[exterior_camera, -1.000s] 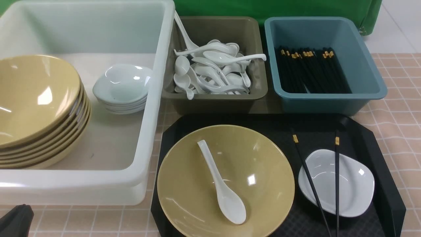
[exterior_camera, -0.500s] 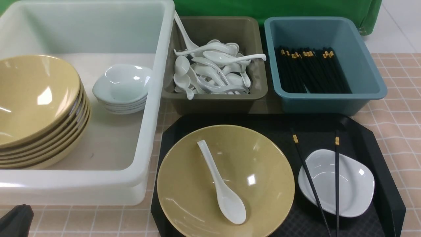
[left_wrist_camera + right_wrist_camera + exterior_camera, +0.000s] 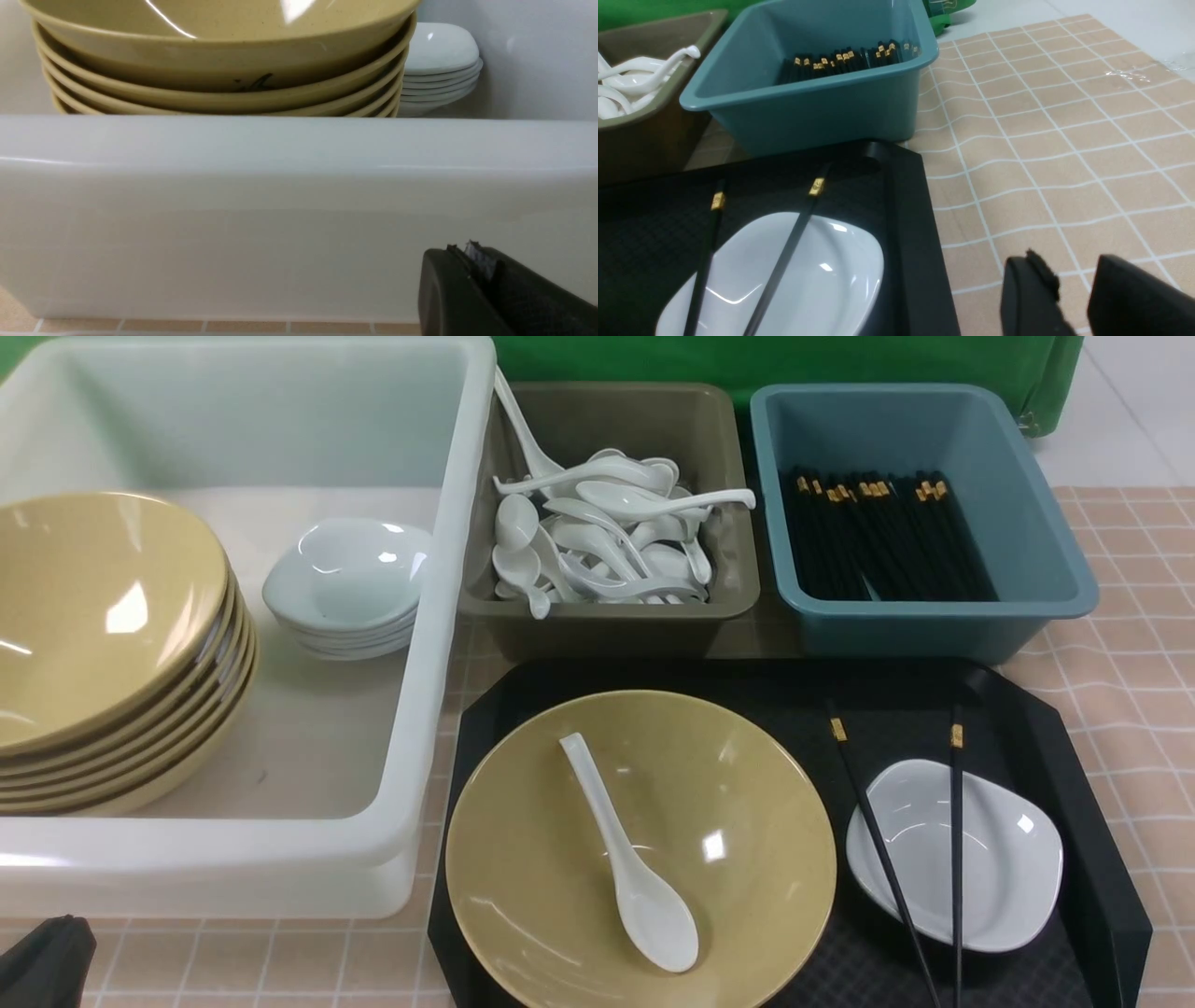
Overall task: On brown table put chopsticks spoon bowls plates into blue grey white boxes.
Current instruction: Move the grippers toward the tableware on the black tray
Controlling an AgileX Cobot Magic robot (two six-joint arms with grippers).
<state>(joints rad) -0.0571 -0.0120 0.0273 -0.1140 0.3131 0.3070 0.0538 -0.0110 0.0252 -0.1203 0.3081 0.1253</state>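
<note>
On the black tray (image 3: 1102,859) stands a yellow bowl (image 3: 747,803) with a white spoon (image 3: 625,859) lying in it. Beside it, two black chopsticks (image 3: 882,859) lie across a small white plate (image 3: 1004,868). The white box (image 3: 187,854) holds stacked yellow bowls (image 3: 103,644) and white plates (image 3: 345,579). Spoons fill the grey box (image 3: 607,630), and chopsticks lie in the blue box (image 3: 915,635). My left gripper (image 3: 462,252) is shut and empty, low in front of the white box's near wall. My right gripper (image 3: 1073,275) stands open over the checked cloth, right of the tray and plate (image 3: 822,289).
A tan checked cloth (image 3: 1139,616) covers the table. The tray has a raised rim (image 3: 906,224) between my right gripper and the plate. A green cloth (image 3: 840,359) hangs behind the boxes. The white box's tall near wall (image 3: 280,210) stands right before my left gripper.
</note>
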